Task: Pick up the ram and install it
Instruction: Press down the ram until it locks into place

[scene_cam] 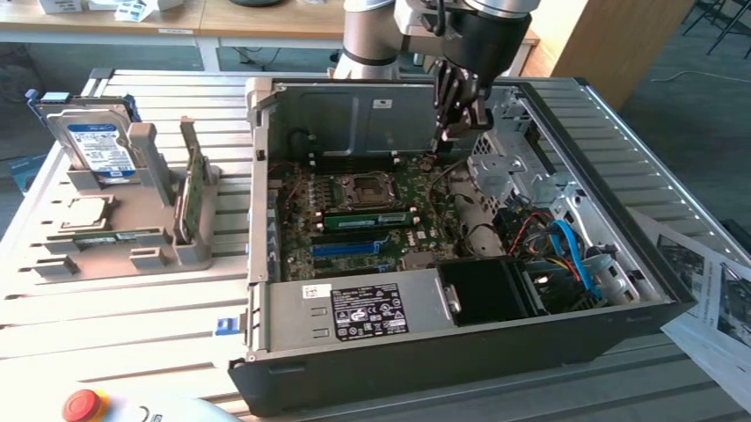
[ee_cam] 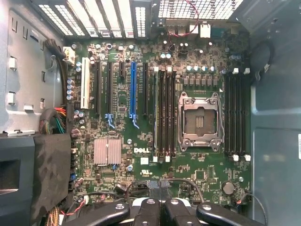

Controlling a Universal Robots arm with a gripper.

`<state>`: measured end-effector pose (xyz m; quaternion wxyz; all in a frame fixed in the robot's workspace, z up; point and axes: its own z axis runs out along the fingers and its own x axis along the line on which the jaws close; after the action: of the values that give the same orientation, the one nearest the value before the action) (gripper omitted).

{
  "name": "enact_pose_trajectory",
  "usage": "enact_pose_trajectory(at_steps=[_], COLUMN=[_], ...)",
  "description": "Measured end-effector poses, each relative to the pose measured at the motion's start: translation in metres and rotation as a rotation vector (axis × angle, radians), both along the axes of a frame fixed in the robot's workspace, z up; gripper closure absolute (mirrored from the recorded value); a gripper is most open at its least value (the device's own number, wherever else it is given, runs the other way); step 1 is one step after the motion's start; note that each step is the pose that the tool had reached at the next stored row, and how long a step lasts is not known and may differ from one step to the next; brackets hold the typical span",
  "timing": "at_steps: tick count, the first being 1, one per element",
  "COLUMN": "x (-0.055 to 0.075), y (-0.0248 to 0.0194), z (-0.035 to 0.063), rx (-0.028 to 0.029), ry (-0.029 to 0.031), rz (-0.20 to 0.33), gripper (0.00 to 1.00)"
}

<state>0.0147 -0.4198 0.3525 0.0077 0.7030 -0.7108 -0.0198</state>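
Overhead, the gripper (scene_cam: 460, 130) hangs clenched and empty above the open computer case (scene_cam: 470, 356).

Its black fingers (ee_cam: 147, 209) are pressed together with nothing between them, and the motherboard (ee_cam: 141, 169) lies directly beneath. One green ram (scene_cam: 366, 220) sits in a slot on that board, below the gripper and beside the processor socket (ee_cam: 201, 120). Another green stick (scene_cam: 189, 198) stands on edge in the grey rack (scene_cam: 147, 237), well apart from the gripper, outside the case toward the exterior view's left, near the hard drive (scene_cam: 94, 145).
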Motion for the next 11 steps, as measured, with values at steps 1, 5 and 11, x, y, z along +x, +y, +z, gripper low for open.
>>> enact_pose_trajectory(at_steps=[1,5,11], x=[0.0,0.0,0.0], y=[0.0,0.0,0.0001], z=[-0.0007,-0.0036,-0.0065], rx=[-0.0001,-0.0003,-0.0003], ry=[0.0,0.0001,0.0001], rz=[0.0,0.0,0.0], gripper=[0.89,0.89,0.89])
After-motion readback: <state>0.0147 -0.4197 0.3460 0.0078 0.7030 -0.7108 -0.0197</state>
